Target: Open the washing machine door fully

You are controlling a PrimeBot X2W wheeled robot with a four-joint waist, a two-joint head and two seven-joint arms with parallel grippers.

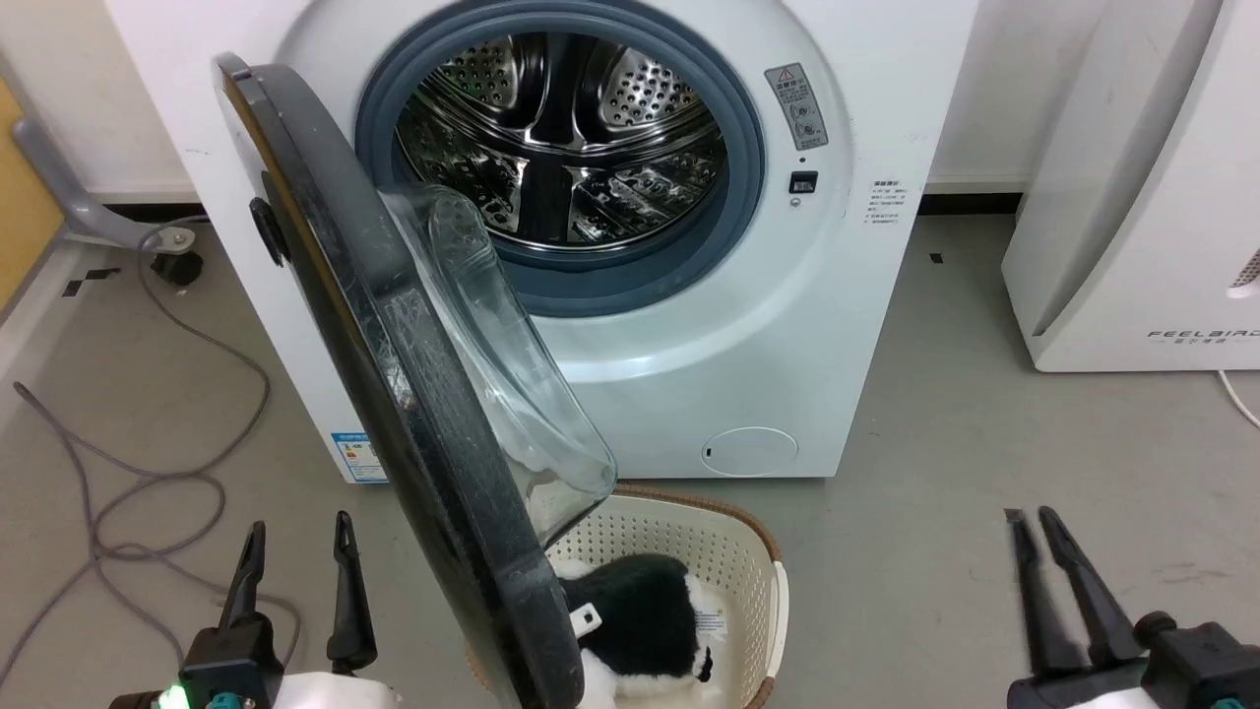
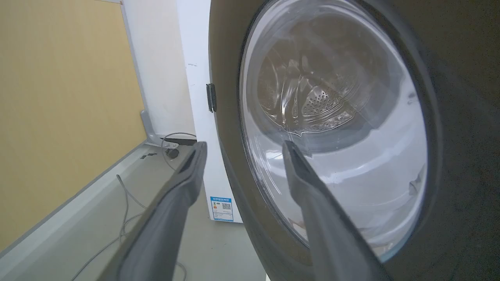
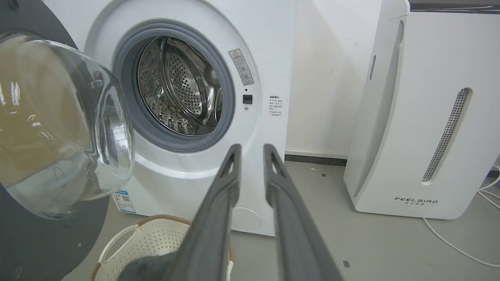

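Fingers of my left gripper (image 1: 300, 522) at 7 o'clock: wide apart, empty. Right gripper (image 1: 1030, 514) at 5 o'clock: narrow slit, empty. Door (image 1: 404, 414) swung out from washer (image 1: 787, 345), edge-on, running 11 to 6 o'clock.

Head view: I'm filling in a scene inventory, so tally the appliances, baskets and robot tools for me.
Appliances: 2, washing machine, white unit
Baskets: 1, cream basket
Tools: 2, left tool, right tool
Total: 5
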